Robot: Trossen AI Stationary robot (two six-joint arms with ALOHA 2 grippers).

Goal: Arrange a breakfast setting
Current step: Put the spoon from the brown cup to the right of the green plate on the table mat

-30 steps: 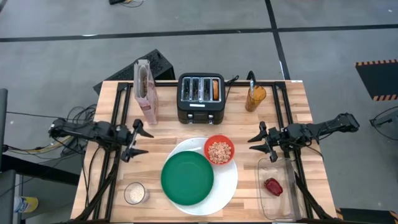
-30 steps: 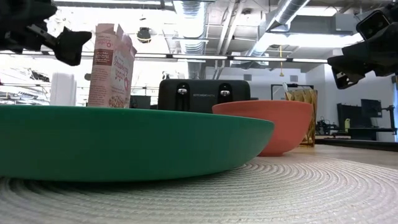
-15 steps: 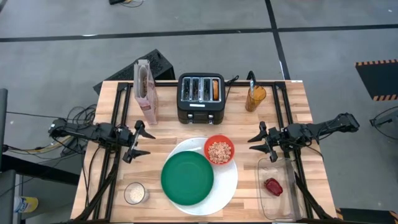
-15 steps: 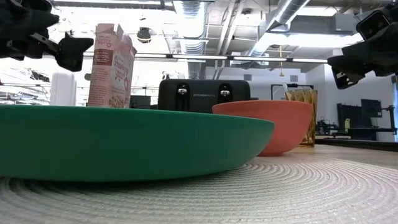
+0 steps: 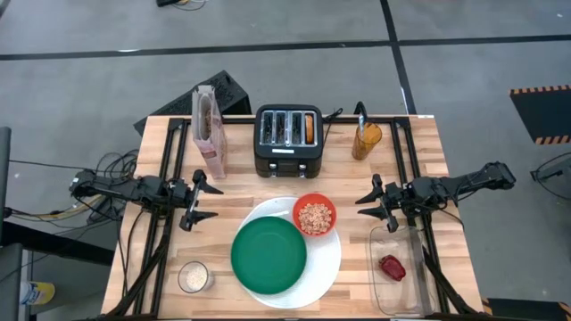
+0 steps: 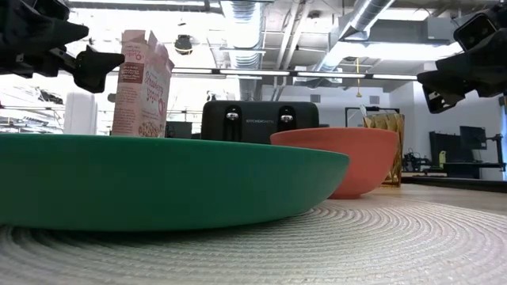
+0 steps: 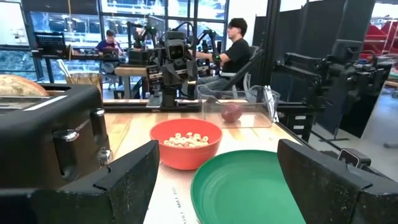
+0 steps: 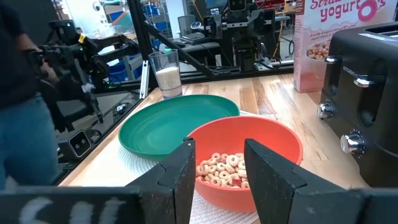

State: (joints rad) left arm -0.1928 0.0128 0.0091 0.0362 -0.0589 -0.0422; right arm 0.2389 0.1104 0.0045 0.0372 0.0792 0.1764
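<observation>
Both arms hover empty, fingers spread: left gripper (image 5: pixel 198 207) beside the green plate (image 5: pixel 268 255), right gripper (image 5: pixel 376 203) near the red bowl (image 5: pixel 314 215); a careless reach could spill its cereal

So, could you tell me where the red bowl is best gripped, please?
Grip the red bowl by its thin upright rim, on the side facing the right pincer, coming from above: it holds cereal, and the green plate crowds its other side.
</observation>
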